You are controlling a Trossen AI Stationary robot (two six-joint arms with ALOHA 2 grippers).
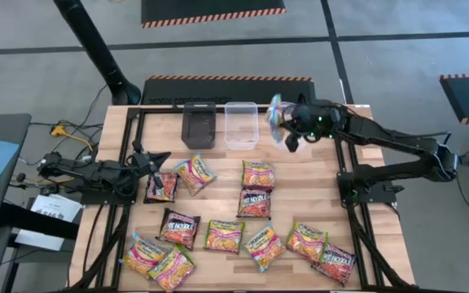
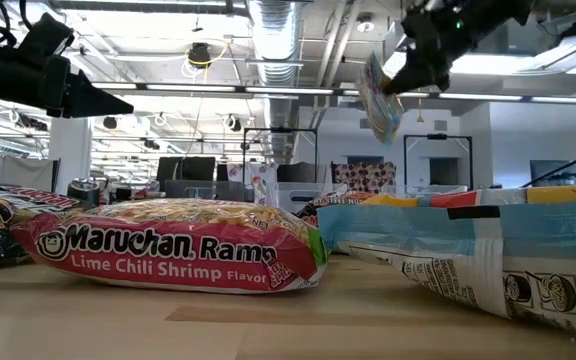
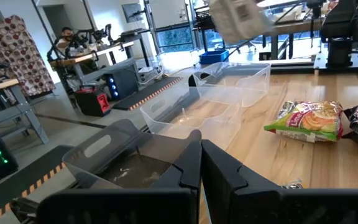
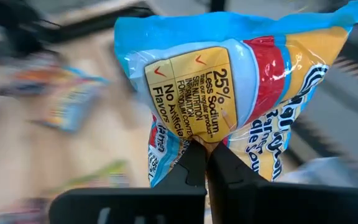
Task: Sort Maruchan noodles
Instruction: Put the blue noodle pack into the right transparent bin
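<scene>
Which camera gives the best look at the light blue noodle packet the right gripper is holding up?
The right wrist view: the light blue plastic noodle packet fills it, label readable, pinched by the shut right gripper. The high view shows it small beside the clear plastic tub. The low view shows it hanging edge-on. The left wrist view shows a blurred corner.

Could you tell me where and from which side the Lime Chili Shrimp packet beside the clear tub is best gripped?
Probably from straight above, pinching a crimped short end. The Lime Chili Shrimp packet lies flat on the table, its middle bulging over the noodle block, so the thin end seam suits closing fingers. The clear tub stands apart, leaving room.
</scene>
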